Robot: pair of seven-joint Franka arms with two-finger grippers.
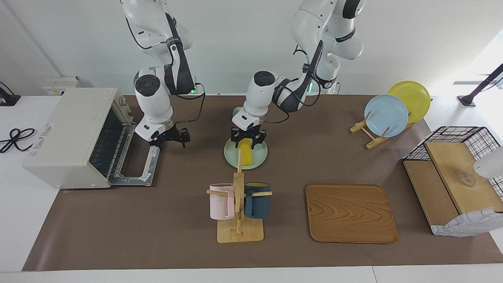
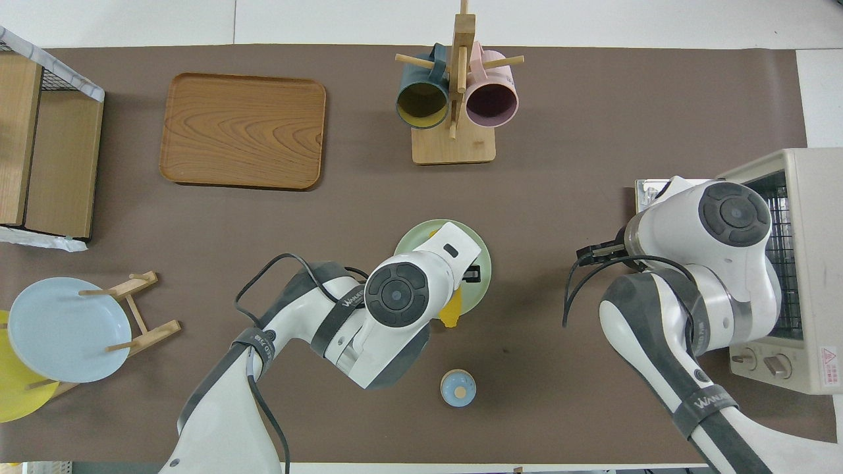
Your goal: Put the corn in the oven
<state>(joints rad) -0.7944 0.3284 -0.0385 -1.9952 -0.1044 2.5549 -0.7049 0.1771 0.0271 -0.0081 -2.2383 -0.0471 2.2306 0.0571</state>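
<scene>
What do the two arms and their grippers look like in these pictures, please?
Both arms are glossy white with dark grey joint bands, round dark caps and white lettering. Loose black cables loop beside each wrist. The left gripper and right gripper are small, black and two-fingered.

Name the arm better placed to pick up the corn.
Left: the left gripper is already right over the corn on the green plate; the right gripper hangs beside the oven.

Items on my worktop (image 1: 165, 236):
1 wooden tray (image 1: 351, 213).
1 mug stand (image 1: 238, 220) bearing 1 pink mug (image 1: 221, 201) and 1 dark blue mug (image 1: 257, 200).
1 green plate (image 1: 259, 155).
1 plate rack (image 1: 367, 131) holding 1 blue plate (image 1: 386, 115) and 1 yellow plate (image 1: 412, 94).
1 wire-and-wood basket (image 1: 456, 177).
1 small blue cap (image 2: 458, 388).
</scene>
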